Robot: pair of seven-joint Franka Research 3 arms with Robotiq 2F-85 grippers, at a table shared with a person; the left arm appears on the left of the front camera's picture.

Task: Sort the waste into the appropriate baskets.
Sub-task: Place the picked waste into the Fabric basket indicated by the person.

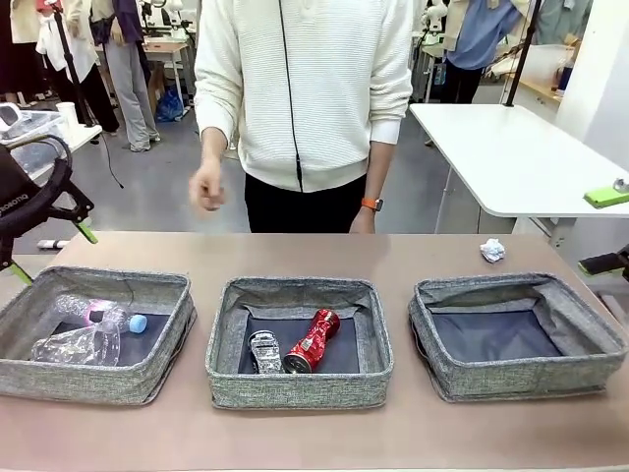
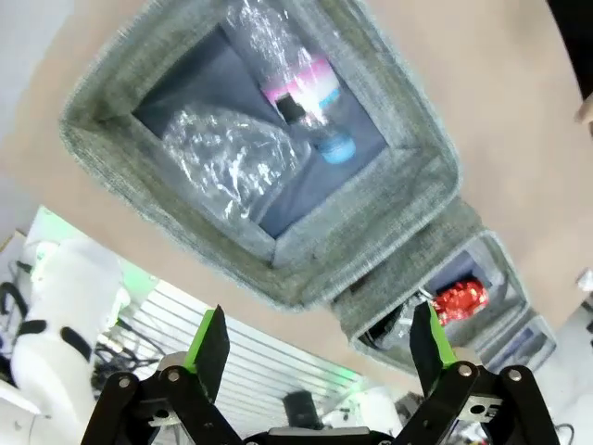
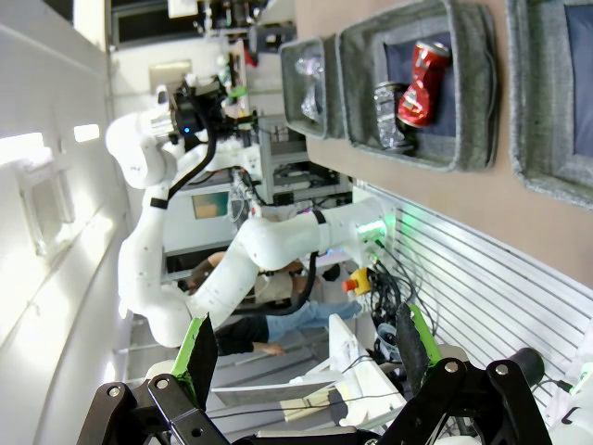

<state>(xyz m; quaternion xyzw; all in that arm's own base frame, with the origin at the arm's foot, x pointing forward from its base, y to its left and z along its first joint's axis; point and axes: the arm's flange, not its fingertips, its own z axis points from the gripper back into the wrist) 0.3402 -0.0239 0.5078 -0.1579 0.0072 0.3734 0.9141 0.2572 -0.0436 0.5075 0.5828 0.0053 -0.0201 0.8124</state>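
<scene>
The left gripper (image 1: 49, 221) is cut off by the front view's left edge, but its jaws can be seen to be open there. The person's moving hand (image 1: 206, 185) is blurred. In the left wrist view, the middle basket's (image 2: 408, 278) wall leaves most of the red can (image 2: 461, 298) in view.

Paper ball (image 1: 492, 250) behind right basket (image 1: 519, 378)

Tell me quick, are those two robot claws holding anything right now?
Left gripper: open, holding nothing, above the basket with the plastic bottle.
Right gripper: open, holding nothing.
</scene>
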